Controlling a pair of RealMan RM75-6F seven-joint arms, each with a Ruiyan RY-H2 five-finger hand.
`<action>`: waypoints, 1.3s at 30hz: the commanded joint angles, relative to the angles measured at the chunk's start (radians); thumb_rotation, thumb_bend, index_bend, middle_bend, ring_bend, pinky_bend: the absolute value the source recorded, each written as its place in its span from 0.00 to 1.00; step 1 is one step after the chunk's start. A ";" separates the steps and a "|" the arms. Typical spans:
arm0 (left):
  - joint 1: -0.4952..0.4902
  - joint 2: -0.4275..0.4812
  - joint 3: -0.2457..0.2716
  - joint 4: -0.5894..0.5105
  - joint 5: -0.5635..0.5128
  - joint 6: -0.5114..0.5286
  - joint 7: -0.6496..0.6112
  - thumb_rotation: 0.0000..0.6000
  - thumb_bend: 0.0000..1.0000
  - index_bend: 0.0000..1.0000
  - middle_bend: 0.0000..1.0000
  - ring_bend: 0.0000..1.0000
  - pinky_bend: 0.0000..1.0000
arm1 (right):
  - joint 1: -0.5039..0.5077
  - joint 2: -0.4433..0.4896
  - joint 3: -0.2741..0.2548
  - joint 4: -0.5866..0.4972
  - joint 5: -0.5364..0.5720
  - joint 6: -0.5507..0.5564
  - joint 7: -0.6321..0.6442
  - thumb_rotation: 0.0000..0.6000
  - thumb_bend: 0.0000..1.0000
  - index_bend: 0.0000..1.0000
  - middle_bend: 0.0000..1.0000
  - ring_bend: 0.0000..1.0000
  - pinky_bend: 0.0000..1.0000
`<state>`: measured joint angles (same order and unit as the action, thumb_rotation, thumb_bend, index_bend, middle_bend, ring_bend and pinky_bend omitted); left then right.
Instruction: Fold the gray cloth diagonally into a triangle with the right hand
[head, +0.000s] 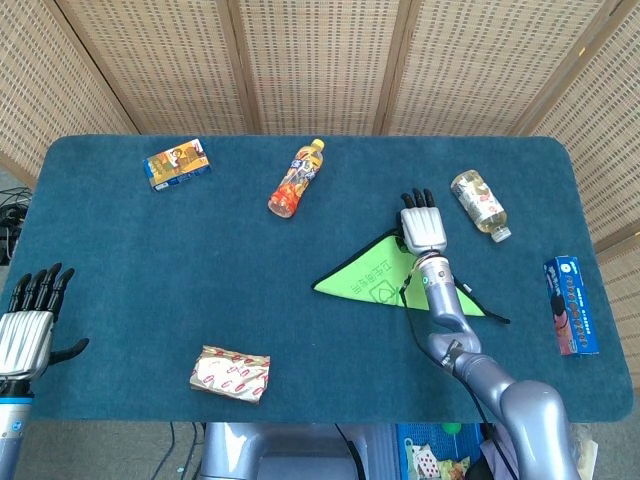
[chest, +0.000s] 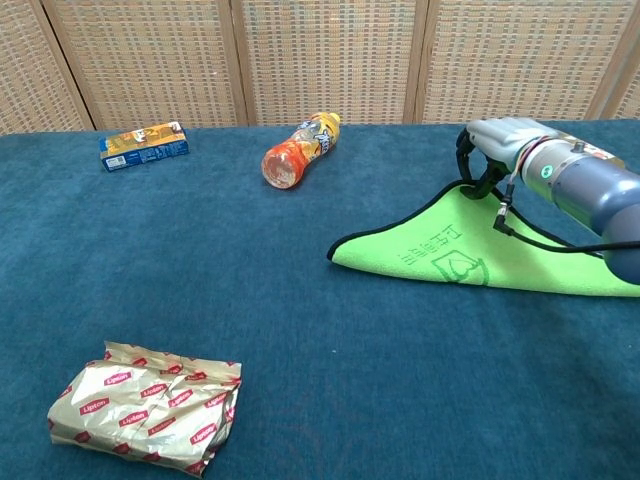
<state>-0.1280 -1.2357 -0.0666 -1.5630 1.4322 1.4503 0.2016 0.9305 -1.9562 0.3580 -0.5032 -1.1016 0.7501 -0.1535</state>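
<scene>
The gray cloth (head: 378, 280) (chest: 440, 255) lies folded as a flat triangle on the blue table, its green face up with a dark hem. My right hand (head: 424, 230) (chest: 505, 140) is at the triangle's far corner. Its fingers curl down onto that corner and pinch it. The forearm crosses the cloth's right half, with a black cable trailing over it. My left hand (head: 28, 330) hovers open at the table's near left edge, far from the cloth.
An orange bottle (head: 296, 178) (chest: 298, 150) lies far left of the cloth, and a snack box (head: 176, 164) (chest: 145, 145) sits at the far left. A clear bottle (head: 479, 204) lies right of my right hand. A blue box (head: 571, 305) is at the right edge, a Lipton packet (head: 230, 373) (chest: 148, 405) near front.
</scene>
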 joint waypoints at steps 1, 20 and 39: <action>-0.001 -0.001 0.000 0.001 0.000 -0.001 0.000 1.00 0.10 0.00 0.00 0.00 0.00 | 0.002 -0.006 -0.001 0.013 -0.001 -0.007 0.005 1.00 0.49 0.63 0.17 0.00 0.00; 0.000 0.003 0.003 -0.003 0.010 0.007 -0.014 1.00 0.10 0.00 0.00 0.00 0.00 | -0.008 0.031 -0.007 -0.037 -0.014 0.013 0.000 1.00 0.26 0.07 0.00 0.00 0.00; 0.001 0.007 0.007 -0.004 0.021 0.012 -0.028 1.00 0.10 0.00 0.00 0.00 0.00 | -0.122 0.201 -0.035 -0.314 -0.028 0.158 -0.089 1.00 0.23 0.04 0.00 0.00 0.00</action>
<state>-0.1274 -1.2289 -0.0601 -1.5670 1.4531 1.4618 0.1736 0.8510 -1.8111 0.3409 -0.7403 -1.1191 0.8685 -0.2180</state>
